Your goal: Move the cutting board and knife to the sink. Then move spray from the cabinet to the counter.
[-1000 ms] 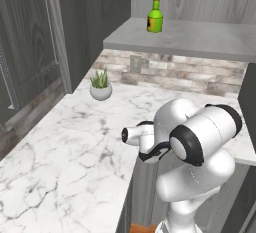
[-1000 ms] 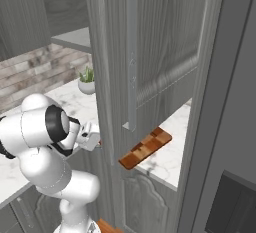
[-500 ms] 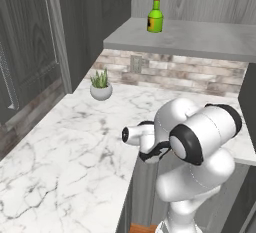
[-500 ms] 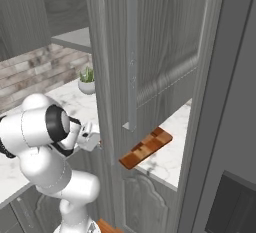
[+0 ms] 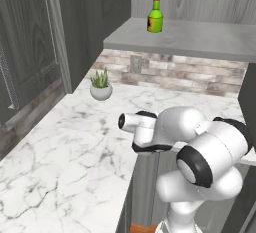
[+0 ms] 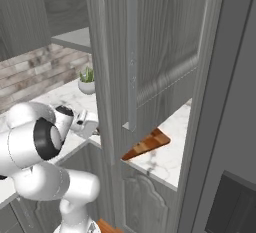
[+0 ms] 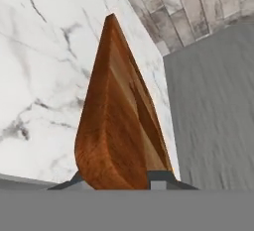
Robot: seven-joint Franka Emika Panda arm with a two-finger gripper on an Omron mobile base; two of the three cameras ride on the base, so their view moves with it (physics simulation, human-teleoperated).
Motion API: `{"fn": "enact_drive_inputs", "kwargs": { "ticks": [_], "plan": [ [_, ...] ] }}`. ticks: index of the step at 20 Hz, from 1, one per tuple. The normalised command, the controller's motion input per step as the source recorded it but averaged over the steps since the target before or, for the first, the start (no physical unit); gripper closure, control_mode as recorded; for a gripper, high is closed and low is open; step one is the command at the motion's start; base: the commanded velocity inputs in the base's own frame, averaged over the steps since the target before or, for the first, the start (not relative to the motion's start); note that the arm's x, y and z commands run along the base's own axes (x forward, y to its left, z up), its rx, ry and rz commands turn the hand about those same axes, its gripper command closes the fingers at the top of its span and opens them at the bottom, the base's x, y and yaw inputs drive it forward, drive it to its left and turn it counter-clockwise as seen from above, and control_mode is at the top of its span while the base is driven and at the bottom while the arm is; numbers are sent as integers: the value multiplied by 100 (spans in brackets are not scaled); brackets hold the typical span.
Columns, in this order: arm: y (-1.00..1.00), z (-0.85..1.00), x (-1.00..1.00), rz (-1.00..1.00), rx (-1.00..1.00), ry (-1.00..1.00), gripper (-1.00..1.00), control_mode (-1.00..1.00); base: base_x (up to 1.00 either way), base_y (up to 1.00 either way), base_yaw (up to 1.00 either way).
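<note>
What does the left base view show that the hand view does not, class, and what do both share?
Left base view alone: a small bright green spray bottle with a red-and-white top on the flat pale grey cabinet shelf, and a small potted plant in a white bowl. Hand view alone: the brown wooden cutting board, seen end-on, its near end between the dark fingertips of the gripper. Both: the white marble counter with grey veining and the brick backsplash.

1. Spray [image 5: 155,17] upright on cabinet shelf [image 5: 200,39], above counter [image 5: 60,157], near shelf's left end.
2. Potted plant [image 5: 101,85] on counter by back wall, below-left of spray.
3. Cutting board [image 7: 116,126] between gripper [image 7: 115,179] fingertips, over counter edge; partly behind cabinet door [image 6: 131,62] in right base view.
</note>
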Motion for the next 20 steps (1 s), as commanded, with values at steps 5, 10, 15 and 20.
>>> {"fn": "enact_drive_inputs", "kwargs": {
  "ticks": [5,10,15,20],
  "plan": [
    [7,76,-16,-4,0,-9,100,-100,0,0,0],
    [0,72,-18,-5,0,-13,100,-100,0,0,0],
    [2,59,-4,-5,0,-11,100,-100,0,0,0],
    [3,52,-3,-4,0,-11,100,-100,0,0,0]
  ]
}}
